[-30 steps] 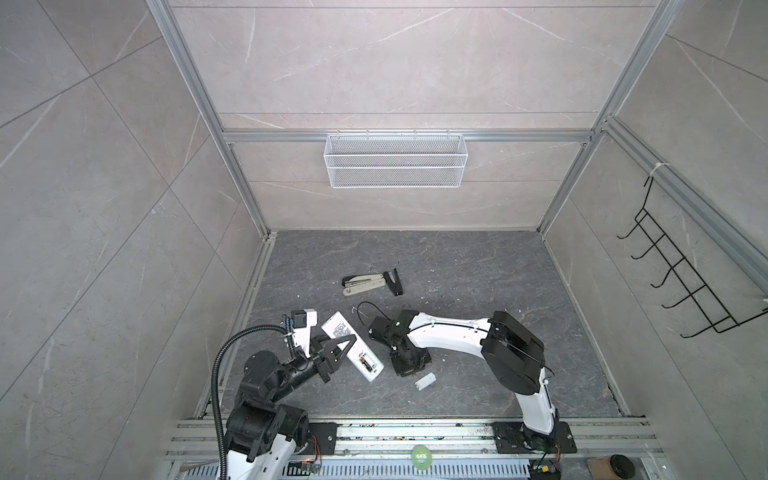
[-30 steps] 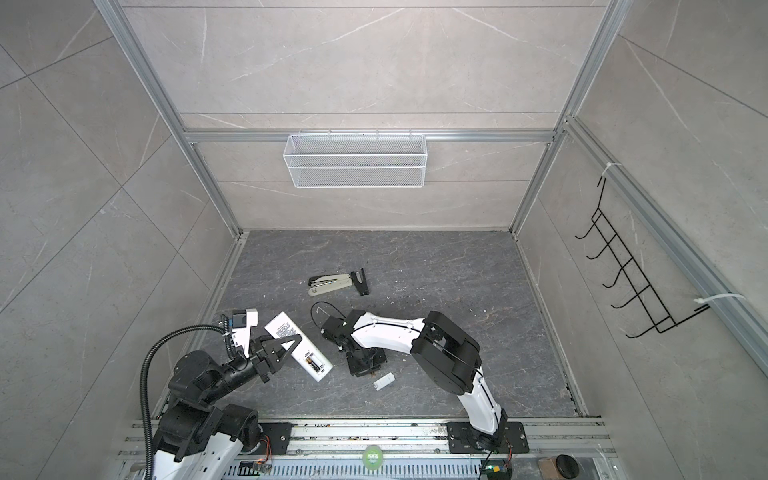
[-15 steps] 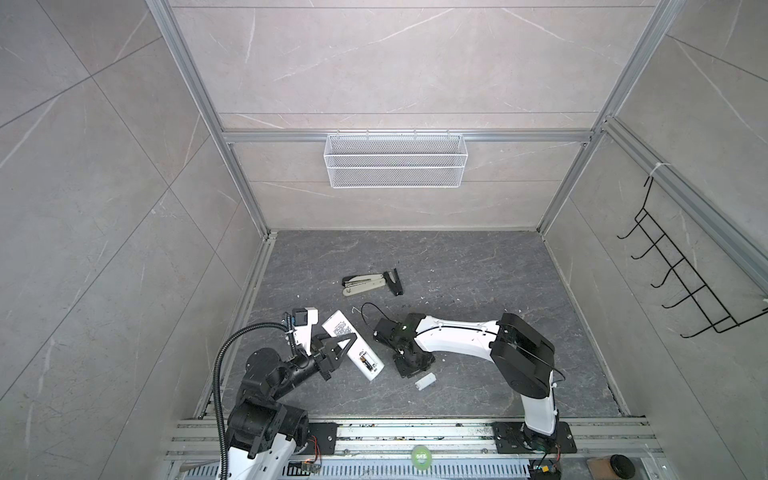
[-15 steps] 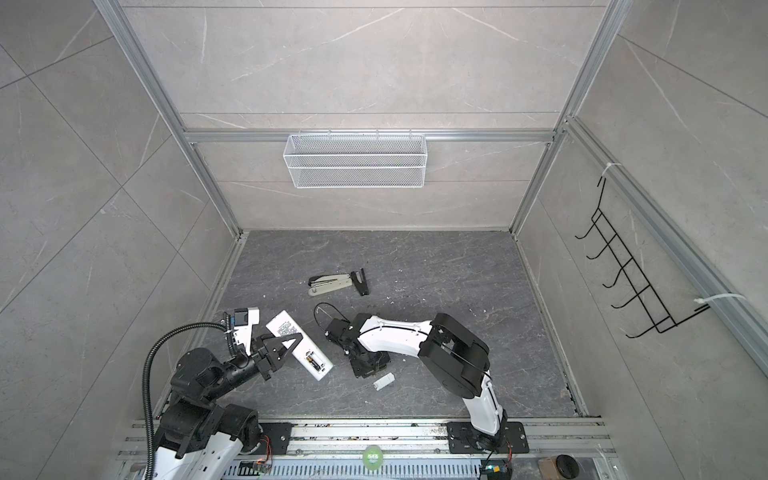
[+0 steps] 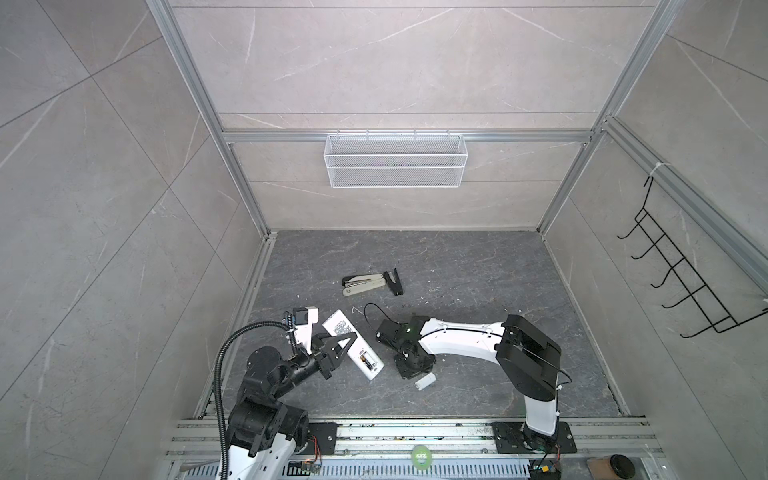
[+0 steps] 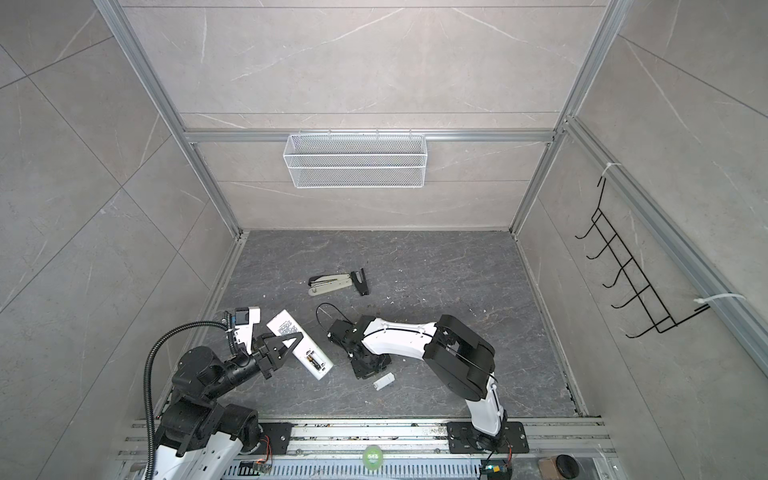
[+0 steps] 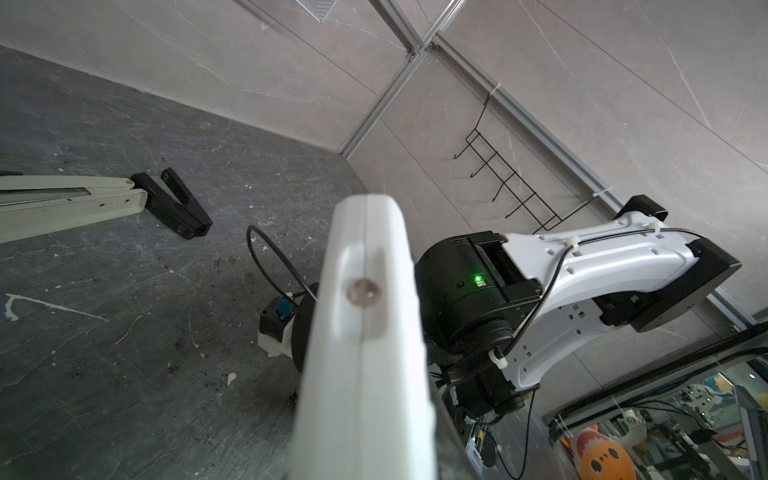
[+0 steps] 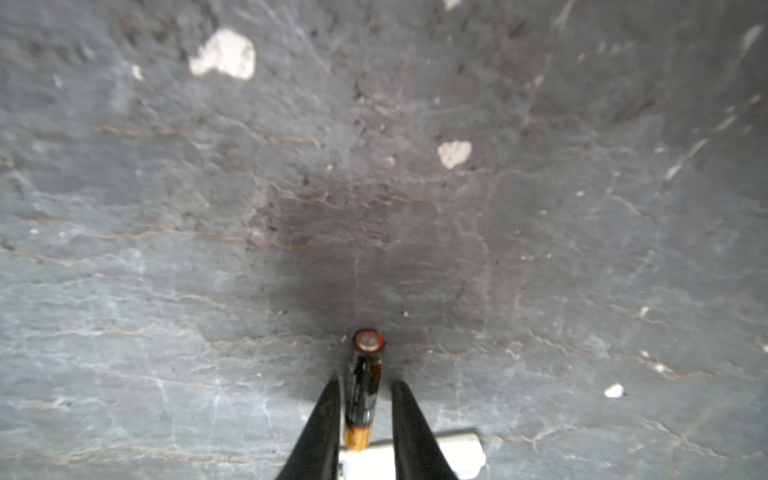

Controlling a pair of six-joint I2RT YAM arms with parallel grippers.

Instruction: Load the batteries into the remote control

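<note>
The white remote control (image 5: pixel 343 330) (image 6: pixel 286 328) is held label side up, well above the floor, with my left gripper (image 5: pixel 347 337) shut on its side. Its end (image 7: pixel 365 328) fills the left wrist view. One battery (image 5: pixel 365 358) (image 6: pixel 312 360) lies in the open compartment. My right gripper (image 5: pixel 409 365) (image 6: pixel 365 365) points down at the floor right of the remote. Another battery (image 8: pixel 361 386) lies tilted between its fingers, against one finger and with a gap to the other. My right gripper (image 8: pixel 365 382) is slightly open.
A small white cover (image 5: pixel 426 381) (image 8: pixel 457 455) lies on the floor just in front of the right gripper. A beige-and-black stapler (image 5: pixel 365 283) (image 7: pixel 62 203) lies farther back. A wire basket (image 5: pixel 395 166) and a hook rack (image 5: pixel 681 282) hang on the walls.
The right arm's elbow has drifted a little to the right and toward the front, with its gripper staying over the same spot. The left arm and the remote have not moved.
</note>
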